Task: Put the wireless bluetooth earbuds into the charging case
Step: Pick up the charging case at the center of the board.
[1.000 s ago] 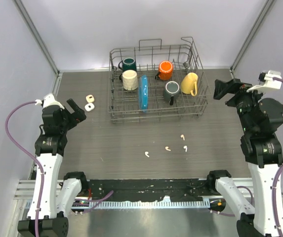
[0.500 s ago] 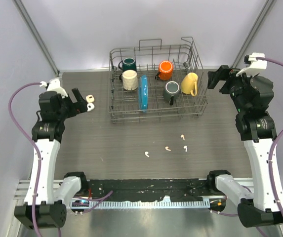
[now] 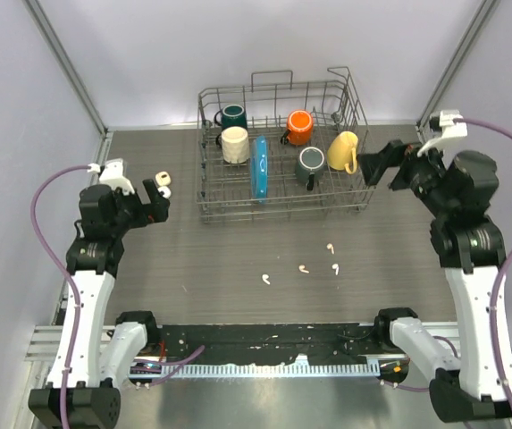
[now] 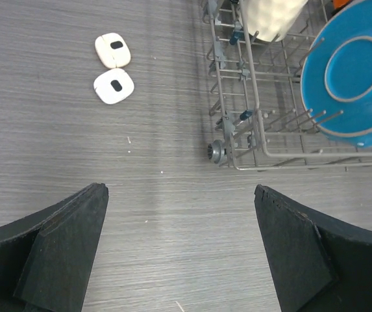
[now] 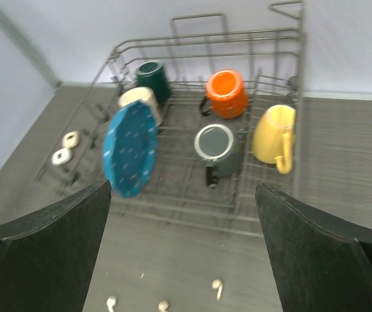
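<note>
Several tiny cream earbuds lie loose on the dark table in front of the rack, among them one at the left [image 3: 264,280], one in the middle [image 3: 303,268] and one at the right [image 3: 335,268]. Three of them show at the bottom of the right wrist view, such as the rightmost earbud [image 5: 217,286]. Two white rounded charging cases [image 4: 113,50] [image 4: 113,86] lie side by side left of the rack. My left gripper [image 3: 156,198] [image 4: 179,190] hovers open just short of them. High by the rack's right end, my right gripper [image 3: 379,166] [image 5: 182,187] is open and empty.
A wire dish rack [image 3: 282,204] stands at the back centre with a blue plate [image 3: 259,167] and green, cream, orange, grey and yellow mugs. Its near left corner [image 4: 219,151] is close to the cases. Grey walls close in both sides.
Both arms have swung inward: the left gripper moved right toward the cases and now hovers just short of them, and the right gripper moved left toward the rack's right end. Both stayed open.
</note>
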